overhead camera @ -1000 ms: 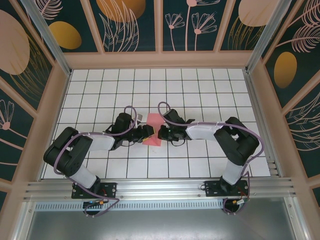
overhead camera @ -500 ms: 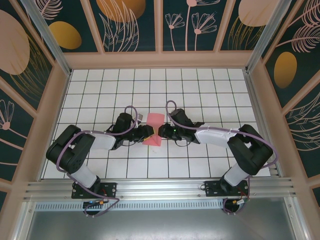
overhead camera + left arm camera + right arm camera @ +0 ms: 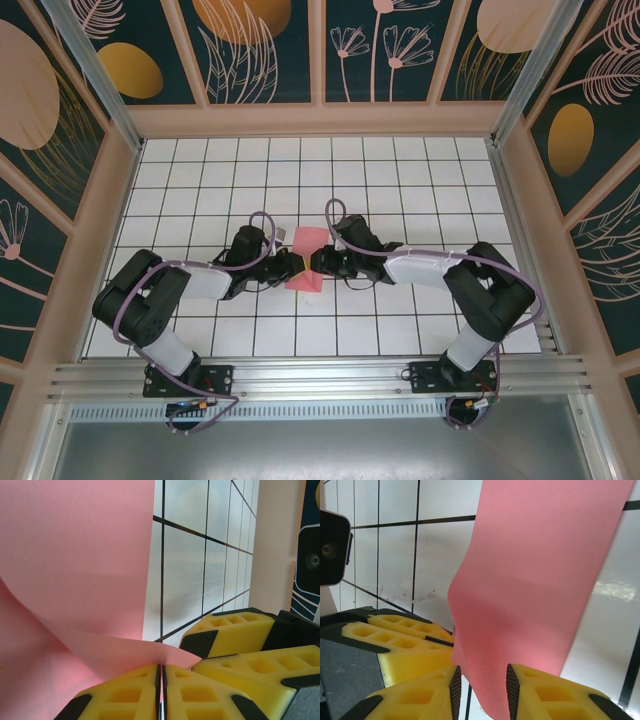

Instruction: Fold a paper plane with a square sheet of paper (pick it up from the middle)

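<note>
The salmon-pink sheet of paper (image 3: 306,243) lies mid-table, folded narrower and buckled up at its middle; it has no pointed plane shape. My left gripper (image 3: 291,266) reaches in from the left and is shut on the paper's raised edge. In the left wrist view the paper (image 3: 75,555) is pinched in the closed yellow jaws of the left gripper (image 3: 161,672). My right gripper (image 3: 318,262) meets it from the right. In the right wrist view the paper (image 3: 535,580) hangs in the gap of the open right gripper (image 3: 484,690), its pads apart on either side of the fold.
The white grid table (image 3: 400,180) is walled by a pink frame (image 3: 310,118) at the back and sides. Both grippers nearly touch: the right one's fingers (image 3: 235,635) show in the left wrist view, the left one's fingers (image 3: 400,640) in the right wrist view.
The left gripper has closed onto the paper. The right gripper let go, drew slightly right, then came back left with its jaws apart round the fold. The paper's middle has bunched up.
</note>
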`<action>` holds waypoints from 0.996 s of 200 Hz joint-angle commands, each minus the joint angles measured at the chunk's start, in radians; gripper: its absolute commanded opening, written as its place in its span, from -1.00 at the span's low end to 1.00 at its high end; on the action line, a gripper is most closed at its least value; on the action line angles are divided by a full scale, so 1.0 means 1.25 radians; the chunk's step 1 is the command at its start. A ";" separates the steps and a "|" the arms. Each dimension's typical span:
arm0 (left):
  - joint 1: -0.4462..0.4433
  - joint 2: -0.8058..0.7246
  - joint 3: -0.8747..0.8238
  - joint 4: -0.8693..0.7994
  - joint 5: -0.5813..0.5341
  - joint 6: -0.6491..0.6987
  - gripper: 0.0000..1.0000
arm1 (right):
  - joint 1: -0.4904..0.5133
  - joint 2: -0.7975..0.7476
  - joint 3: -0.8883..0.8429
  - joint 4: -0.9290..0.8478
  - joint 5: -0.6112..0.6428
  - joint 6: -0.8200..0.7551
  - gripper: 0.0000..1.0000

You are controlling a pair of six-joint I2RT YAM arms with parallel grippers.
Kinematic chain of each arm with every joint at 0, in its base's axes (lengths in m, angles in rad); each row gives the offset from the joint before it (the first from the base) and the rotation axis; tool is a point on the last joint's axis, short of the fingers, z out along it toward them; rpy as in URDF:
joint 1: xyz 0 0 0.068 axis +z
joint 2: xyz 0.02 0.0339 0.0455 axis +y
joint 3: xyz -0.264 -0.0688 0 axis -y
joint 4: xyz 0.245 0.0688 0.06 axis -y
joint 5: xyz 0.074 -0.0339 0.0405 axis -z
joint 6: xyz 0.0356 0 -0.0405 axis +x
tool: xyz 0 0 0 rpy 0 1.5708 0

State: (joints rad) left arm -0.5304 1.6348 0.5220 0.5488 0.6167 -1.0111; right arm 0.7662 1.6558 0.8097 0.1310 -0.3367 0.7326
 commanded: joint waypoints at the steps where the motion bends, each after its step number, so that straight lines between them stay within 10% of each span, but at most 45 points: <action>1: -0.005 0.014 0.018 -0.005 -0.007 0.018 -0.78 | -0.003 0.014 0.024 0.031 -0.030 -0.019 -0.34; 199: -0.005 0.004 0.020 -0.015 -0.009 0.027 -1.00 | -0.007 0.057 0.051 0.048 -0.036 -0.006 -0.66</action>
State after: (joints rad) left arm -0.5304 1.6459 0.5297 0.5346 0.6064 -0.9997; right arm 0.7647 1.7058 0.8463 0.1612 -0.3683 0.7303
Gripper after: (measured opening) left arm 0.060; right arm 0.195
